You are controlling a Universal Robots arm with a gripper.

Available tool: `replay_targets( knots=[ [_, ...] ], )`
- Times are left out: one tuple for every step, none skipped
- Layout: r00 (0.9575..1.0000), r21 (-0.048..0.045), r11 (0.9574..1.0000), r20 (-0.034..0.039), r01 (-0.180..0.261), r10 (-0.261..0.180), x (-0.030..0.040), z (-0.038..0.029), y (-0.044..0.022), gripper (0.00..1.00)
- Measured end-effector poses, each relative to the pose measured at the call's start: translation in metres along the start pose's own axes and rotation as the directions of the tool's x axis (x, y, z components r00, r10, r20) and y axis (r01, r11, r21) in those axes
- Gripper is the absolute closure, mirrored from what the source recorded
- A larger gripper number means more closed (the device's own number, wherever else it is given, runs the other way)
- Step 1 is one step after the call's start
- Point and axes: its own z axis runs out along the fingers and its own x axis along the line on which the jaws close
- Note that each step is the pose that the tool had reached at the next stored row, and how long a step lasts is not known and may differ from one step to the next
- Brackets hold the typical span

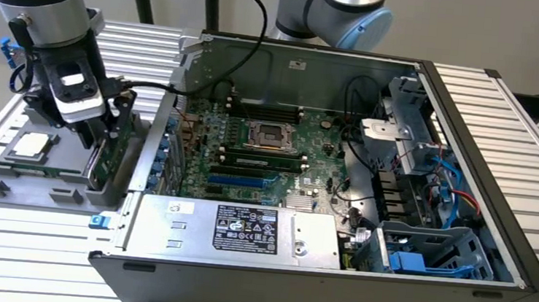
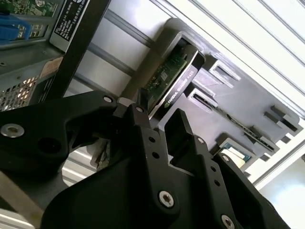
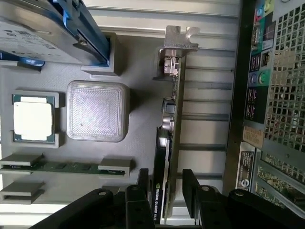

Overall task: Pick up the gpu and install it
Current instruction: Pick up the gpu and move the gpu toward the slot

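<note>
White lettering runs along the black edge of the gpu [image 3: 167, 129]; the sticker [image 1: 248, 230] on the near power supply [image 1: 312, 244] carries print too small to make out.

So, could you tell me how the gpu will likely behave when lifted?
Probably stiff: the gpu is a flat circuit card. Standing on edge in the grey holder, it may tip sideways once freed. Its metal bracket likely makes that end heavier.
</note>
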Motion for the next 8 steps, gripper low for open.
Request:
replay_targets(
  knots=[
    [1.0, -0.0002, 1.0, 0.001, 0.006, -0.006, 0.0, 0.0004, 0.0, 0.0],
    [0.9999, -0.0004, 0.9999, 0.002, 0.011, -0.011, 0.0, 0.0007, 0.0, 0.0],
    [0.9999, -0.0006, 0.9999, 0.0031, 0.016, -0.016, 0.0, 0.001, 0.0001, 0.0],
    [0.9998, -0.0007, 0.9998, 0.0042, 0.019, -0.019, 0.0, 0.0013, 0.0001, 0.0],
    [0.9998, -0.0008, 0.9998, 0.0052, 0.022, -0.022, 0.0001, 0.0015, 0.0001, 0.0],
    [0.9997, -0.0008, 0.9997, 0.006, 0.023, -0.023, 0.0002, 0.0017, 0.0001, 0.0],
    [0.9997, -0.0008, 0.9997, 0.0072, 0.023, -0.023, 0.0002, 0.002, 0.0002, 0.0],
    [0.9997, -0.0008, 0.9997, 0.0081, 0.023, -0.023, 0.0004, 0.0023, 0.0002, 0.0]
  ],
)
